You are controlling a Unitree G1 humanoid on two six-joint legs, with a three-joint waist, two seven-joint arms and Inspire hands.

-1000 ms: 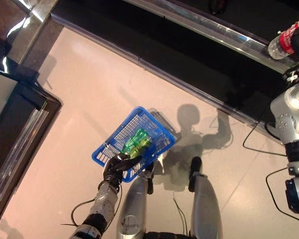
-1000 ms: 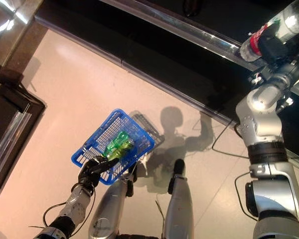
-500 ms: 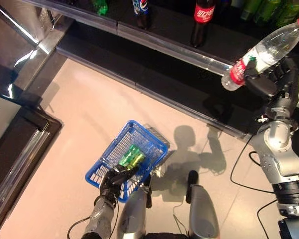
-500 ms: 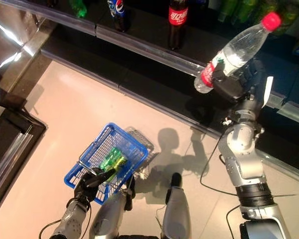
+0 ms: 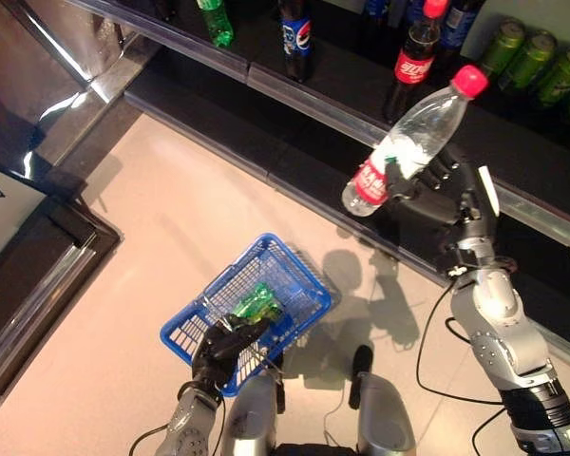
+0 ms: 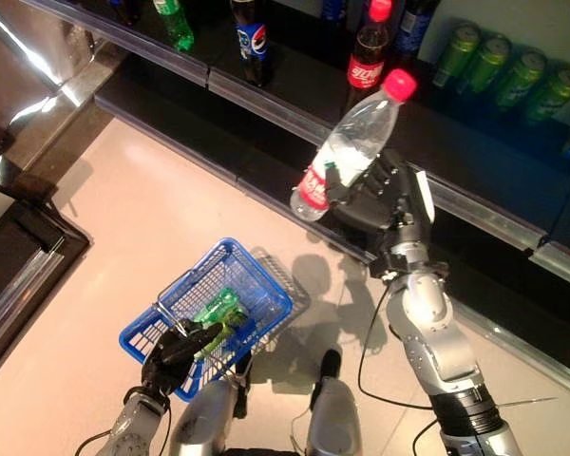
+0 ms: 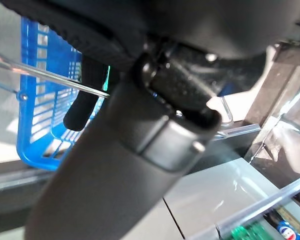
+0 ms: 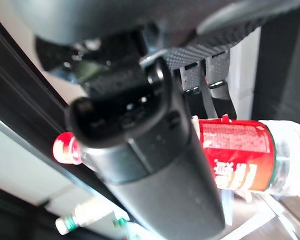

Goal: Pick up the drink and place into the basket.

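- Blue plastic basket [image 5: 266, 294] hangs lowest and closest to me, over the pale floor [image 5: 142, 247], with my left hand [image 5: 223, 344] curled round its wire handle at the near rim.
- Green bottles [image 5: 257, 302] already lie on the basket's mesh bottom, so the open space left is toward its far and side walls.
- Higher and well apart from the basket, my right hand [image 6: 380, 195] is wrapped around the drink [image 6: 347, 152], a clear bottle with a red label and red cap, fingers and thumb closed on its lower half near the label.
- That bottle sits tilted, cap up and away from me, base pointing down toward the basket side.
- Beyond it runs the dark shelf [image 5: 304, 90], with cola bottles [image 6: 363, 62] standing on it and green cans [image 6: 513, 71] farther to my right.
- My worry: the grip is low on a smooth, slanted bottle, so a quick swing downward could let it slide out through my fingers.
- Letting go from this height would likely bounce it off the green bottles or the rim and onto the floor.
- A swaying basket could also shift the opening from under my drop.
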